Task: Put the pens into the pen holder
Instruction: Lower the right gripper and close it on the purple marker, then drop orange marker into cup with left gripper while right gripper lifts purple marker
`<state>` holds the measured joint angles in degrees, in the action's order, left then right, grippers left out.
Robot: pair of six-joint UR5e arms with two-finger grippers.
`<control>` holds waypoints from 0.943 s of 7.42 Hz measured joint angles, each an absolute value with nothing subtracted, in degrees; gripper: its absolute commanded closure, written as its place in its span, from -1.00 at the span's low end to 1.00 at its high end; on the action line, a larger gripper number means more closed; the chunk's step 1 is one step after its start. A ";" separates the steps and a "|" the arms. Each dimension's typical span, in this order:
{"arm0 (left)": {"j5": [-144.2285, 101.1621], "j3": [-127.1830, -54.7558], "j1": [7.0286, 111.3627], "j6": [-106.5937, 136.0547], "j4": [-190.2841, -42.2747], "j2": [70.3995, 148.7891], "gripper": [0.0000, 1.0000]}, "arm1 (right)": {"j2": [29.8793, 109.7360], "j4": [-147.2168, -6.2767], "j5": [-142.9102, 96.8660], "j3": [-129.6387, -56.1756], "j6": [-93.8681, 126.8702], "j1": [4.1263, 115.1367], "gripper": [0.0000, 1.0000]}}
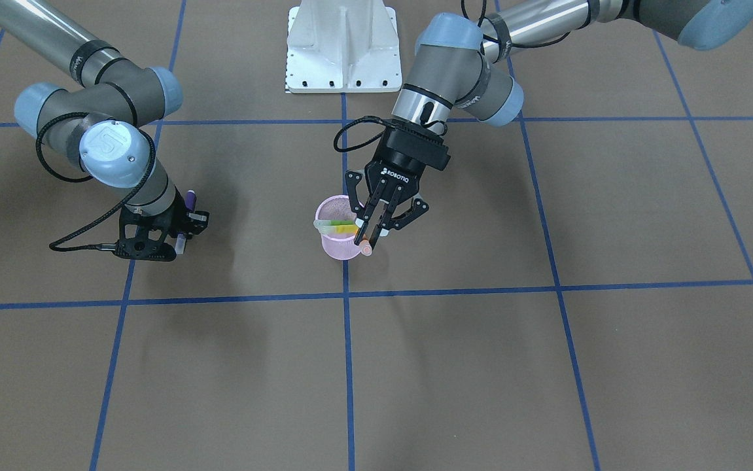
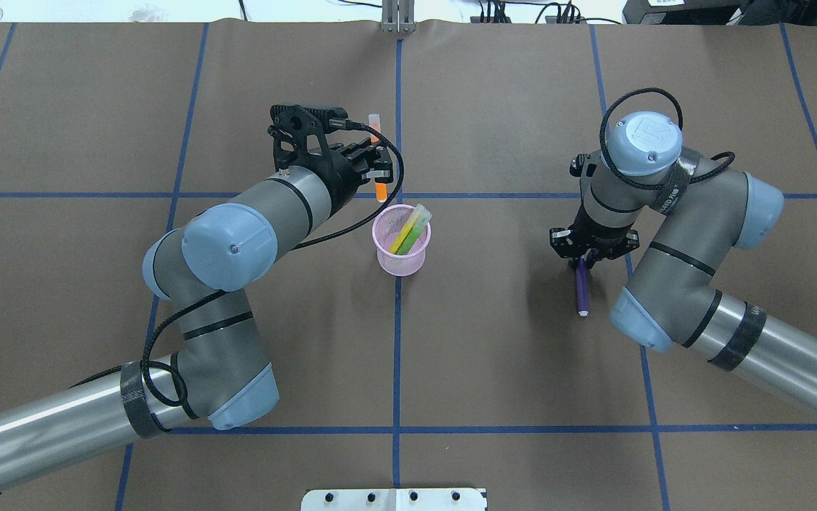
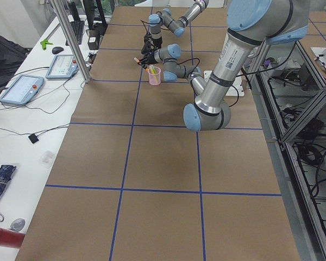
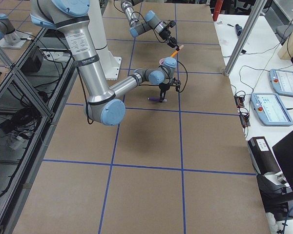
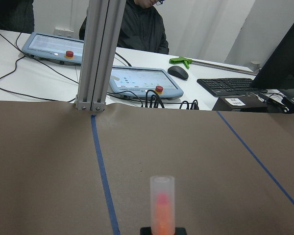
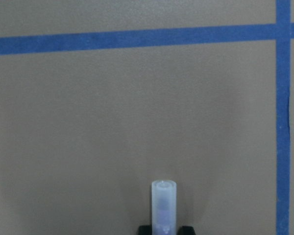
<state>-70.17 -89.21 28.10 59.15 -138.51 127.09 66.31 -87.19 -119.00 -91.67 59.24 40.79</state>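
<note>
The pink mesh pen holder (image 2: 388,261) (image 1: 337,247) stands upright near the table's middle, with the green pen (image 2: 412,227) (image 1: 337,227) leaning inside it. My left gripper (image 2: 378,167) (image 1: 371,232) is shut on the orange pen (image 2: 380,190) (image 1: 364,245) (image 5: 162,205), beside the holder's far rim and above the table. My right gripper (image 2: 582,264) (image 1: 183,226) points down, part open around the purple pen (image 2: 581,291) (image 1: 191,195) (image 6: 163,203), low over the table and well off to the holder's right in the overhead view.
The white robot base (image 1: 342,49) sits at the table's near edge. Blue tape lines (image 2: 397,333) cross the brown mat. An aluminium post (image 5: 100,54) stands at the far edge, with teach pendants (image 5: 144,83) and a person on the desk side beyond it.
</note>
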 measured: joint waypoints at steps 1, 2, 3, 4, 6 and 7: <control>-70.15 -89.21 28.11 59.15 -138.50 127.09 1.00 | 66.30 -87.19 -119.00 -91.67 59.24 40.75 0.25; -70.14 -89.21 28.08 59.15 -138.48 127.09 1.00 | 66.32 -87.19 -119.00 -91.67 59.26 40.69 0.25; -70.14 -89.21 28.09 59.15 -138.48 127.09 1.00 | 66.34 -87.19 -119.00 -91.65 59.28 40.66 0.25; -70.14 -89.21 28.11 59.15 -138.45 127.09 1.00 | 66.35 -87.18 -119.00 -91.63 59.26 40.61 0.37; -70.19 -89.18 28.16 59.15 -138.43 127.09 1.00 | 66.35 -87.18 -119.02 -91.64 59.24 40.54 1.00; -70.21 -89.19 28.18 59.15 -138.43 127.09 1.00 | 66.36 -87.20 -119.01 -91.68 59.09 40.53 1.00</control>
<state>-70.21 -89.19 28.18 59.15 -138.43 127.09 66.36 -87.20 -119.01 -91.68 59.09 40.53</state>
